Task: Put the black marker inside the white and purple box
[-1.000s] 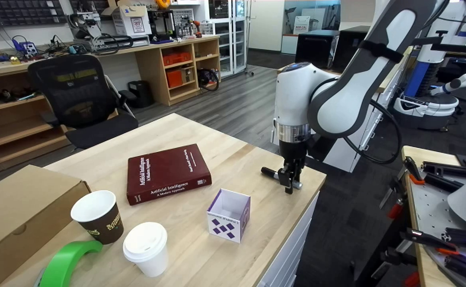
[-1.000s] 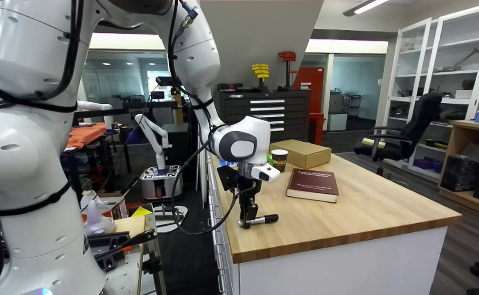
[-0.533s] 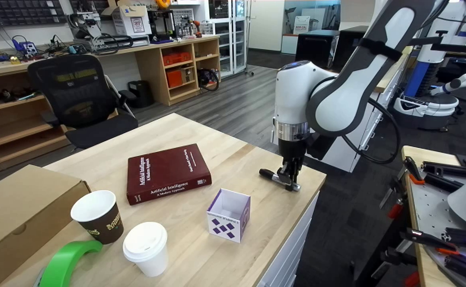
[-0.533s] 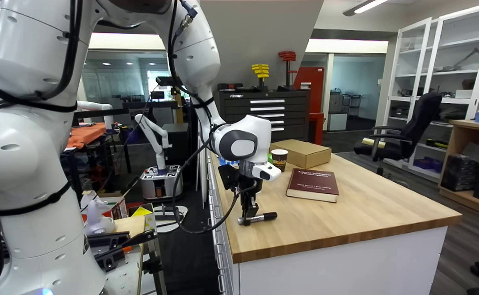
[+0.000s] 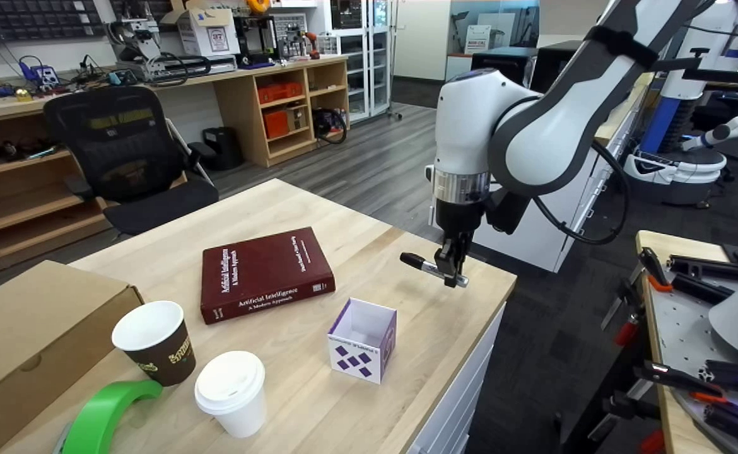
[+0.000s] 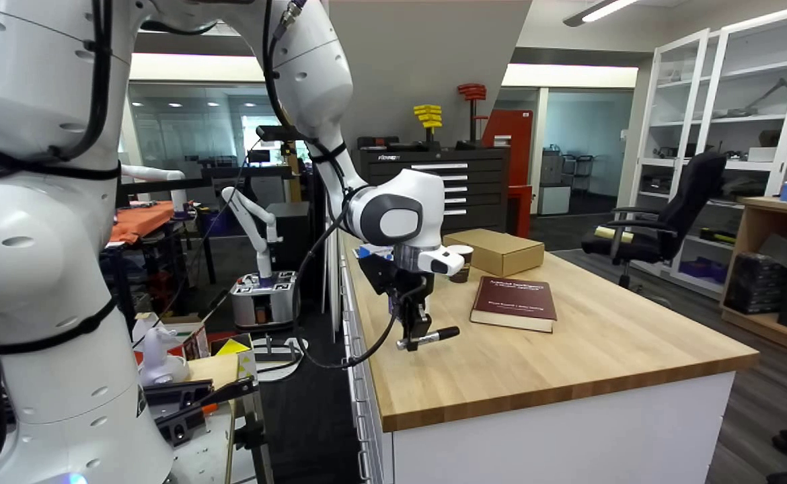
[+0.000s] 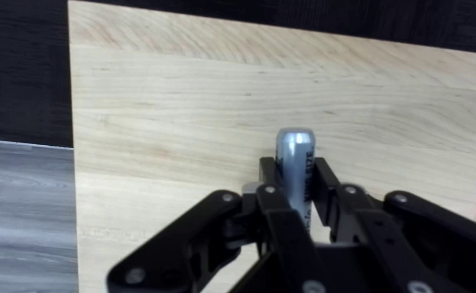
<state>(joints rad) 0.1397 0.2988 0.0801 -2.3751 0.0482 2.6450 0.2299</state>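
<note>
Right of centre in an exterior view, the gripper has its 2 fingers clamped on the black marker, dark end pointing left, above the table. The white and purple box stands open-topped at lower centre, right of the red book; its corner shows at the wrist view's right edge.

black marker in gripper
</note>
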